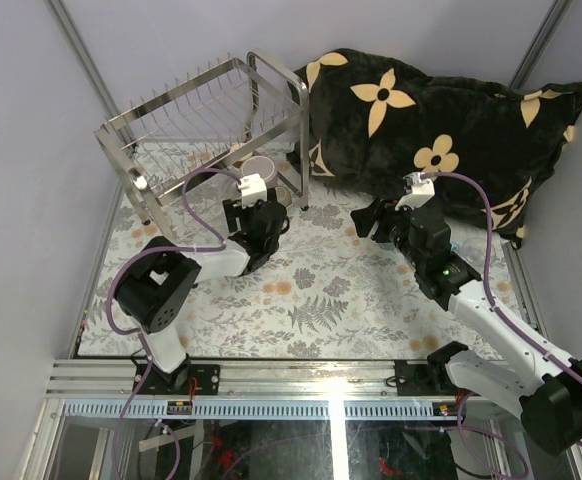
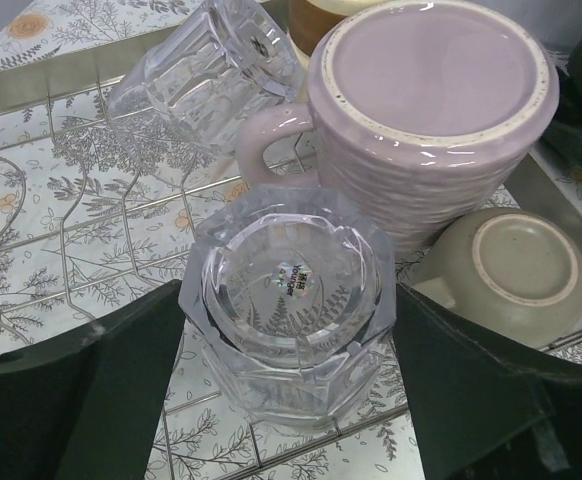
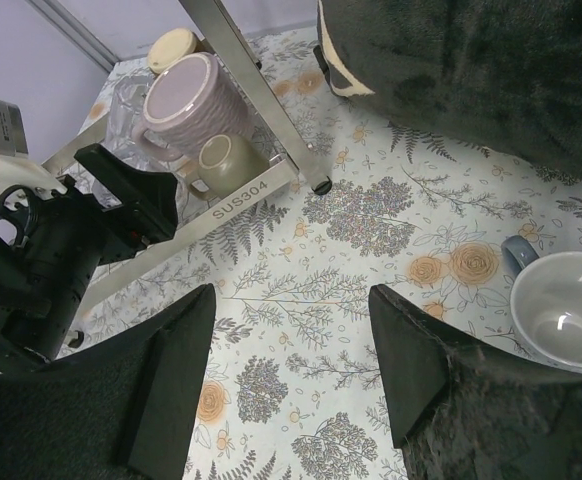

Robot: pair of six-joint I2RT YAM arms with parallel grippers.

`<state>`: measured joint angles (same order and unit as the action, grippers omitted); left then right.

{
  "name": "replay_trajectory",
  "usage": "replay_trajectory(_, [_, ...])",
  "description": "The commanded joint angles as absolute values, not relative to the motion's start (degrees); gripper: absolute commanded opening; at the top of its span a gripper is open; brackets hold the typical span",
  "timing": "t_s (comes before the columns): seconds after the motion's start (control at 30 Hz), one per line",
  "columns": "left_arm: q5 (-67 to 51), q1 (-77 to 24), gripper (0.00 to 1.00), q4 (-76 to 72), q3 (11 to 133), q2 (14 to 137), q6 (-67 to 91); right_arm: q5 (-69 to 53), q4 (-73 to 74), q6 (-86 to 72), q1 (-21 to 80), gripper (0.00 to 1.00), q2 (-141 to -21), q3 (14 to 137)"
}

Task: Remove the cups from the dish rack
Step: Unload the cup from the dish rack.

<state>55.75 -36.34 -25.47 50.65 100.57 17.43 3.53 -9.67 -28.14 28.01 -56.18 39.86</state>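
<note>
In the left wrist view an upside-down clear glass (image 2: 289, 300) stands on the wire floor of the dish rack (image 2: 61, 200). My left gripper (image 2: 287, 292) is open around it, a finger close to each side; I cannot tell if they touch. Behind it lie a second clear glass (image 2: 206, 75) on its side, an upside-down lilac mug (image 2: 431, 100), a small grey-green cup (image 2: 516, 270) and a cream-and-brown cup (image 2: 336, 15). My right gripper (image 3: 291, 295) hangs open over the flowered cloth, holding nothing. A light blue mug (image 3: 561, 310) stands upright on the cloth to its right.
The silver rack (image 1: 201, 100) sits at the back left, its tube frame (image 3: 241, 205) running between the two arms. A big black pillow with cream flowers (image 1: 431, 120) fills the back right. Grey walls close in both sides.
</note>
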Motion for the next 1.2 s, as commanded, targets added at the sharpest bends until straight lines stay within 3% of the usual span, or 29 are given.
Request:
replay_trajectory(0.0, [57.75, -35.51, 0.76, -30.64, 51.61, 102.10, 16.53, 3.92, -11.82, -26.90, 28.24, 0.70, -55.45, 40.16])
replay_trajectory(0.23, [57.41, -34.99, 0.73, -30.68, 52.19, 103.53, 16.26, 4.03, -11.19, -26.76, 28.25, 0.70, -55.30, 40.36])
replay_trajectory(0.33, [56.88, -34.64, 0.64, -30.58, 52.38, 103.83, 16.07, 4.12, -11.04, -26.82, 28.27, 0.70, -55.11, 40.26])
replay_trajectory(0.43, [57.43, -34.31, 0.82, -31.03, 52.66, 104.55, 15.55, 4.00, -10.78, -26.89, 28.23, 0.70, -55.11, 40.25])
replay_trajectory(0.8, [57.26, -33.14, 0.81, -33.42, 54.04, 106.80, 12.68, 3.94, -10.02, -26.89, 28.24, 0.70, -54.82, 40.30])
replay_trajectory(0.87, [57.02, -33.13, 0.75, -34.82, 53.97, 107.08, 11.29, 3.88, -9.98, -26.93, 28.22, 0.70, -54.89, 40.19])
replay_trajectory(1.03, [57.23, -32.96, 0.73, -37.09, 54.56, 108.42, 8.98, 3.93, -9.78, -26.90, 28.22, 0.70, -54.93, 39.99])
replay_trajectory(1.1, [56.95, -32.87, 0.66, -37.18, 54.90, 108.70, 8.79, 4.08, -9.80, -26.90, 28.28, 0.70, -54.91, 39.99])
replay_trajectory(1.17, [57.00, -32.79, 0.52, -36.66, 55.05, 108.91, 9.10, 4.10, -9.76, -26.82, 28.22, 0.70, -54.93, 40.06])
